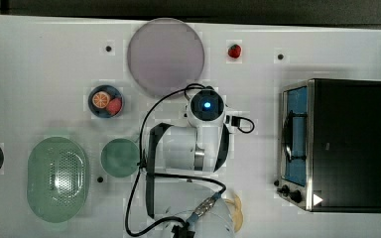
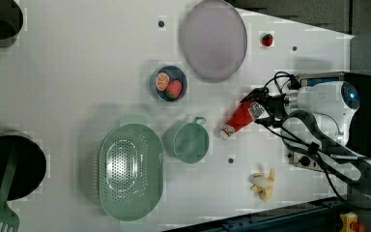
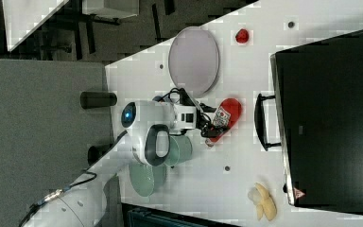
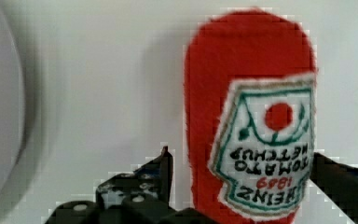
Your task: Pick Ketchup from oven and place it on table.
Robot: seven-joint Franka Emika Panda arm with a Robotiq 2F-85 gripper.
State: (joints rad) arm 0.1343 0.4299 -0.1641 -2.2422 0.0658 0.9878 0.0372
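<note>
The ketchup lies flat on the white table, its white cap pointing toward the green cup in the left view. My gripper stands over the bottle's red base end, open, one finger on each side. In the wrist view the ketchup sits between the dark fingers, with a thin gap beside one of them. The right view shows the ketchup just beyond my gripper, a short way from the oven's handle. The oven stands at the top view's right with its door shut.
A lilac plate and a strawberry lie at the far edge. A blue bowl of fruit, a green cup and a green colander sit at the top view's left. A banana lies near the oven's knobs.
</note>
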